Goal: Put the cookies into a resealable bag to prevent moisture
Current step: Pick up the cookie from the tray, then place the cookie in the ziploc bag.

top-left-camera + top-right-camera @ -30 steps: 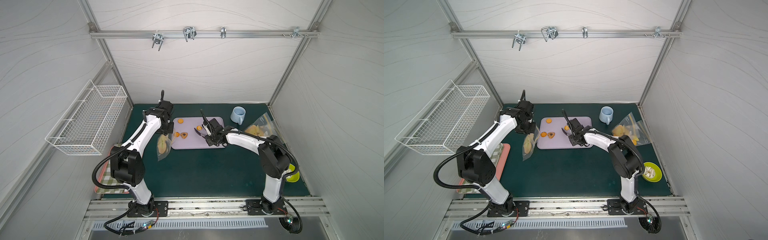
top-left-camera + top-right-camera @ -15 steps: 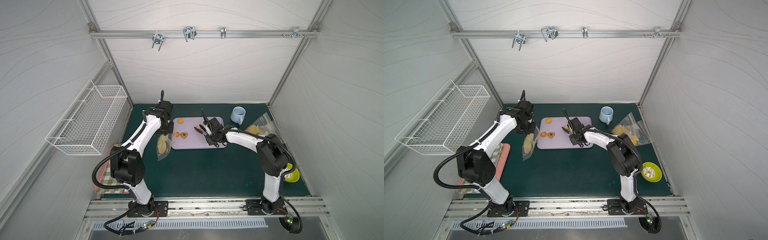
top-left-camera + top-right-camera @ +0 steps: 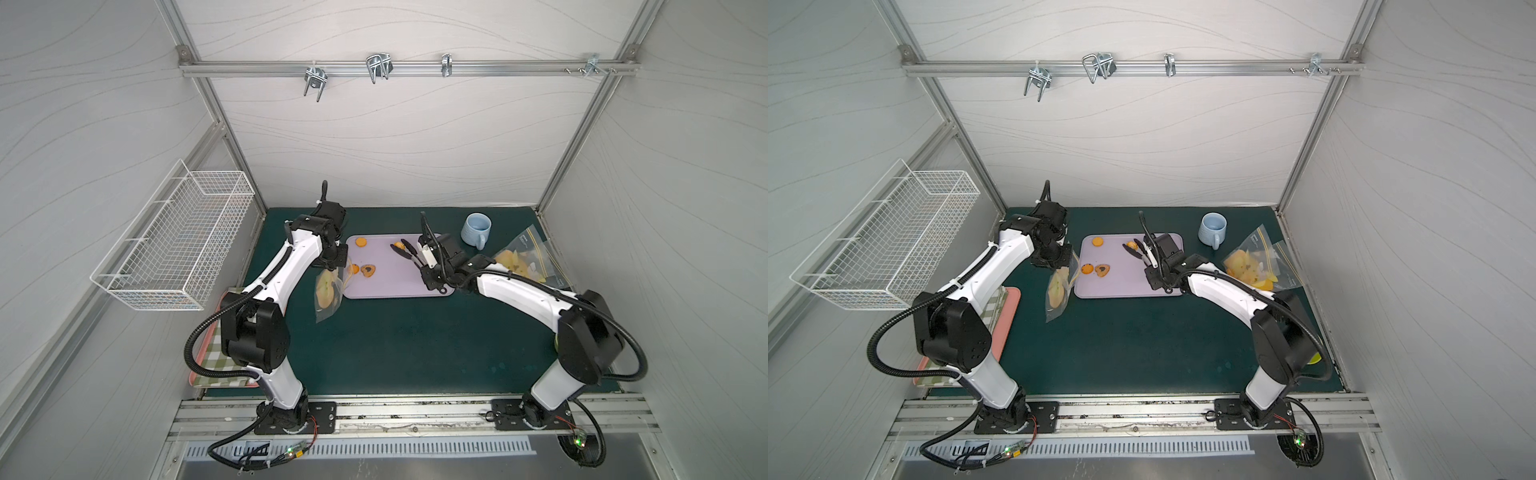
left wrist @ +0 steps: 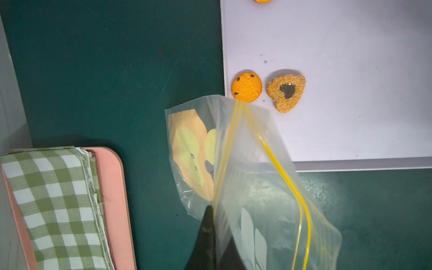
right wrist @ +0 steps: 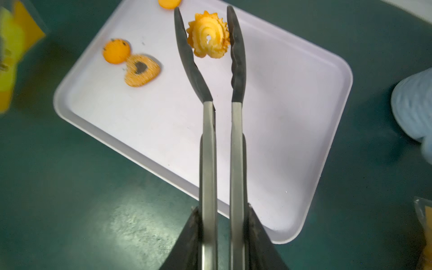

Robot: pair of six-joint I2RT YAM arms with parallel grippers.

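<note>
Squeezing black-tipped steel tongs (image 5: 208, 145), the right end effector (image 5: 222, 236) is holding a golden swirl cookie (image 5: 208, 35) above the lilac tray (image 5: 280, 117); the left end effector (image 4: 215, 245) is clamping the clear yellow-zipped bag (image 4: 252, 163) alongside, seemingly to receive it.

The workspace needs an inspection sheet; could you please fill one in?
Surface: green mat, lilac tray on it.
Job's things: swirl cookie gripped by the tongs; speckled round cookie, heart cookie and plain round cookie on the tray; resealable bag at the tray's edge.
Clutter: mug, second bag, checked cloth on pink tray.
Grippers: left gripper shut on the resealable bag; right gripper shut on the tongs.
Cables: black hoses hang in loose loops.
Surroundings: wire basket on a side wall, hooks on the rail.
</note>
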